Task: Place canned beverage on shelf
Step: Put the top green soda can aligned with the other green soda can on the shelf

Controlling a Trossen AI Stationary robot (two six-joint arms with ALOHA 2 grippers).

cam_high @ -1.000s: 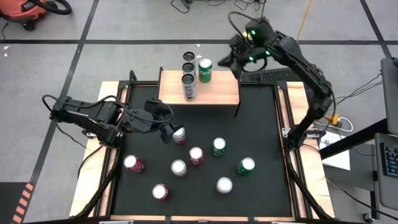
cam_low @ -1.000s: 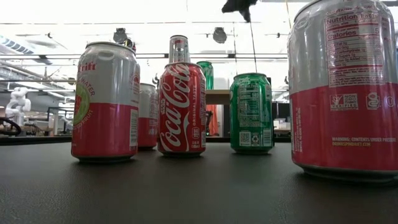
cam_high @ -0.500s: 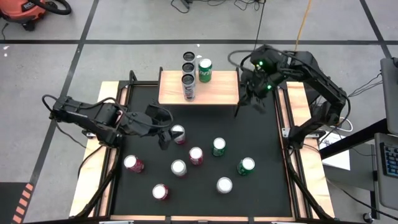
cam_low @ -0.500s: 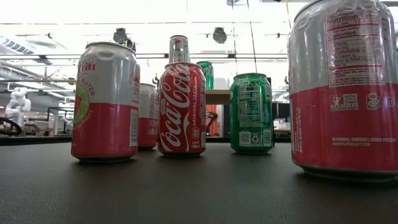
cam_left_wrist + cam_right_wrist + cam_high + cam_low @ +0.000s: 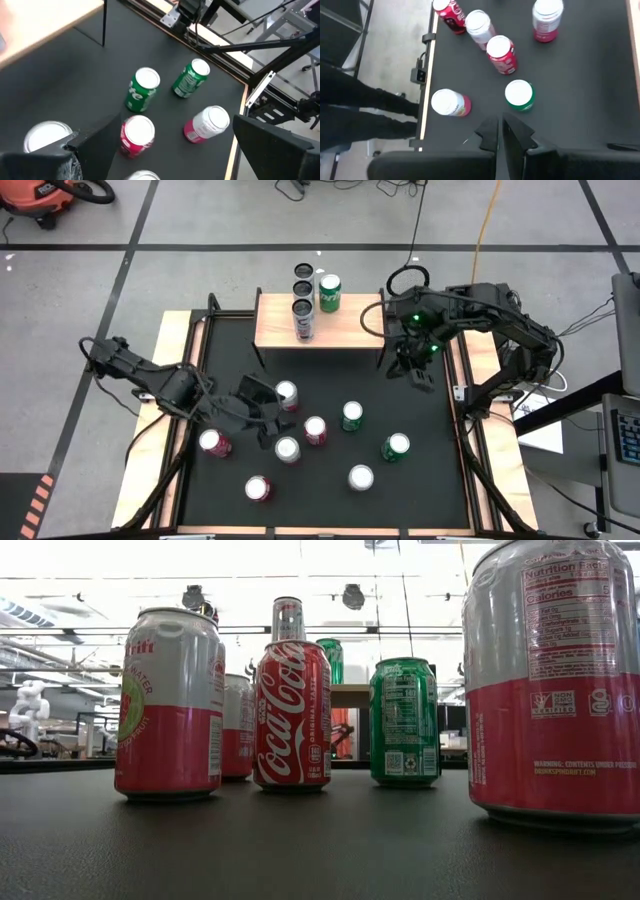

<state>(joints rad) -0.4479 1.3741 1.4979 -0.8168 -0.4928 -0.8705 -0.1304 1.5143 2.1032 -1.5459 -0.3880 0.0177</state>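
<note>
Left gripper (image 5: 262, 411) agape among cans (image 5: 287, 448)

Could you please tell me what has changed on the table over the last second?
The right gripper, shut and empty, drew back from behind the shelf and sank to the mat beside it. The left gripper, open, slid away from the shelf, toward the middle cans. The four cans on the shelf and the eight on the mat stayed put.
</note>
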